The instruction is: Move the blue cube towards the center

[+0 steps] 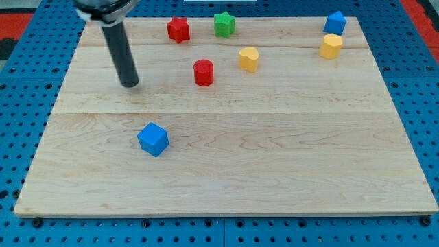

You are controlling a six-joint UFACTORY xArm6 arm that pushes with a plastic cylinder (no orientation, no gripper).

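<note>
blue cube | view's lower left, left of centre | my tip above it, well apart (no claw, a bare rod) | risk: off-centre push spins cube, sends it sideways

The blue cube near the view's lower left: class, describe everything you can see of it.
The blue cube is a small, solid-looking block in bright, even blue, with a lighter top face and two darker side faces showing. It sits flat on the pale wooden board, turned so one corner points toward the view's bottom. It lies left of the board's centre, alone; nothing touches it except the board. My tip stands apart from it, toward the view's top and slightly left.
</note>
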